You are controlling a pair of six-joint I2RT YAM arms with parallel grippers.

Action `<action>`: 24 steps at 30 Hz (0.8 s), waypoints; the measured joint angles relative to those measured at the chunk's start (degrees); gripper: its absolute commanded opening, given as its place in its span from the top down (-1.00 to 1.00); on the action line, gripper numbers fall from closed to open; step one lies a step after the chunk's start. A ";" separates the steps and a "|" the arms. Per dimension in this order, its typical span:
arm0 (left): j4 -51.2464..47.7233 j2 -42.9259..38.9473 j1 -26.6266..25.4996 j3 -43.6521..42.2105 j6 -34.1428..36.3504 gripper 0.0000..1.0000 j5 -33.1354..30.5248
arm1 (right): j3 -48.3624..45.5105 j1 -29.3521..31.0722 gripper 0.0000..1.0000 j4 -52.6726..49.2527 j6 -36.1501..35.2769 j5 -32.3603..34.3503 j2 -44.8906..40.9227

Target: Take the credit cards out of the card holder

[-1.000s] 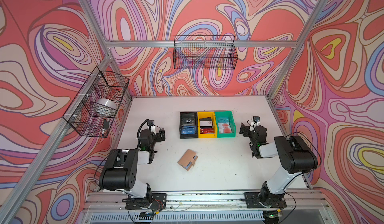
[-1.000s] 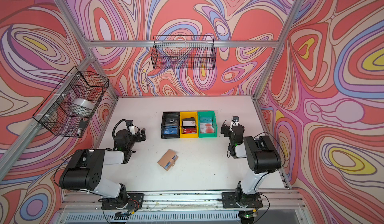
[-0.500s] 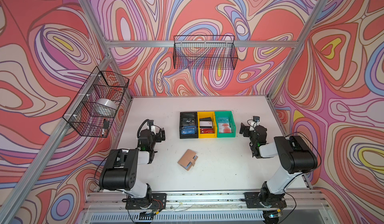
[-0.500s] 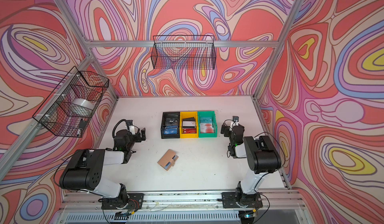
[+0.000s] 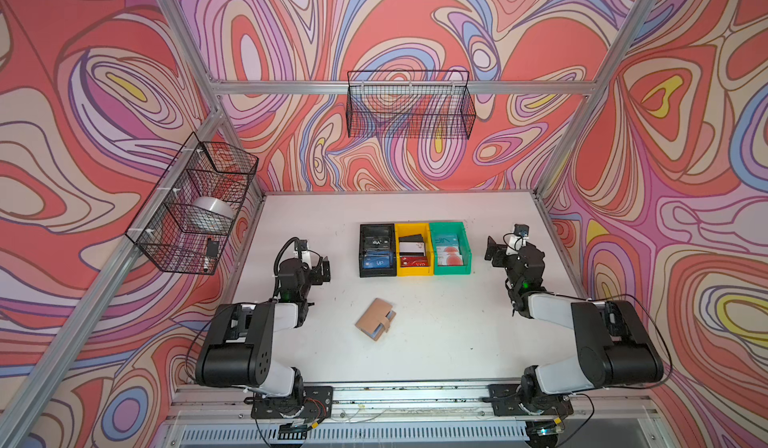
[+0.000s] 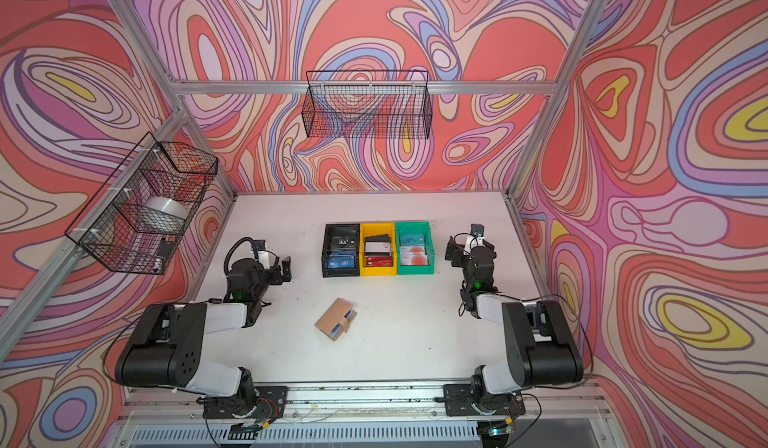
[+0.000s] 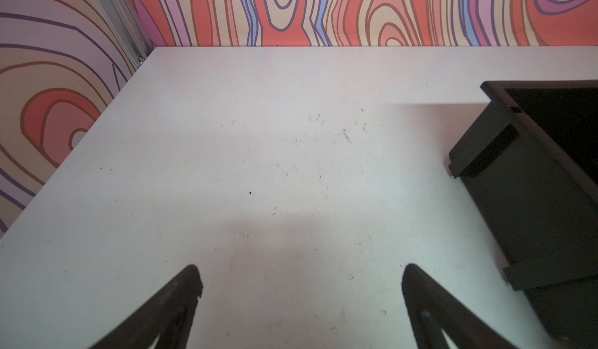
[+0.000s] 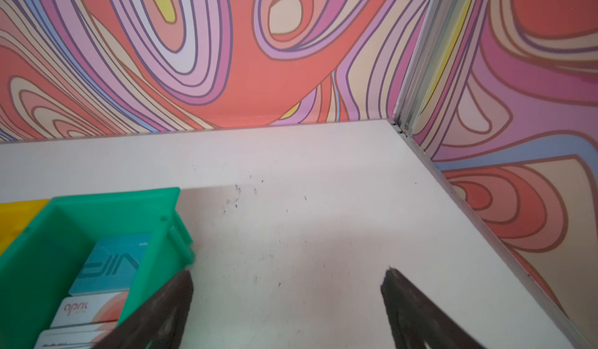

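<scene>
On the left of the surface (image 5: 436, 333), the left jaws are hovering wide apart and empty, near the black bin (image 5: 376, 272). In the middle, the card holder (image 5: 375, 318) is lying closed, well apart from both arms. On the right, the right jaws are gaping empty beside the green bin (image 5: 451, 269). Ideally, one arm is pinning the cover while the other is lifting the strap.

Overhead pair; wrist views near table (image 7: 291, 137)
</scene>
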 measured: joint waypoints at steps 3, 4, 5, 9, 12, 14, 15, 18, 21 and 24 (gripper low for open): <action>-6.34 -6.32 0.00 2.23 -0.42 -1.00 0.57 | 4.90 1.27 -0.80 -9.25 0.07 -1.53 -4.57; -8.50 -8.41 0.00 3.41 -1.01 -0.98 1.18 | 7.30 1.81 -0.80 -13.33 0.46 -2.93 -6.03; -9.92 -9.94 0.00 4.28 -1.77 -0.95 1.79 | 9.14 2.21 -0.80 -16.39 0.79 -4.17 -7.06; -16.48 -14.38 -0.63 7.58 -7.50 -0.88 4.46 | 16.09 4.50 -0.76 -29.64 3.10 -13.14 -10.29; -23.71 -14.86 -2.58 10.73 -12.00 -0.86 6.86 | 18.12 8.85 -0.75 -37.59 4.28 -19.67 -10.80; -29.20 -14.80 -4.24 12.55 -14.36 -0.82 8.33 | 18.25 13.38 -0.74 -42.51 5.01 -23.41 -10.62; -32.24 -14.78 -5.27 13.27 -15.63 -0.79 9.11 | 18.25 15.85 -0.72 -44.92 5.46 -25.38 -10.27; -39.32 -14.82 -7.89 13.49 -18.75 -0.78 11.06 | 18.21 21.73 -0.71 -48.92 7.61 -30.97 -8.31; -44.15 -16.02 -10.10 11.37 -21.81 -0.77 12.57 | 17.42 25.00 -0.71 -49.55 9.99 -35.01 -6.38; -46.45 -20.61 -11.26 5.86 -25.33 -0.77 14.40 | 16.63 27.39 -0.71 -49.33 12.31 -38.77 -3.87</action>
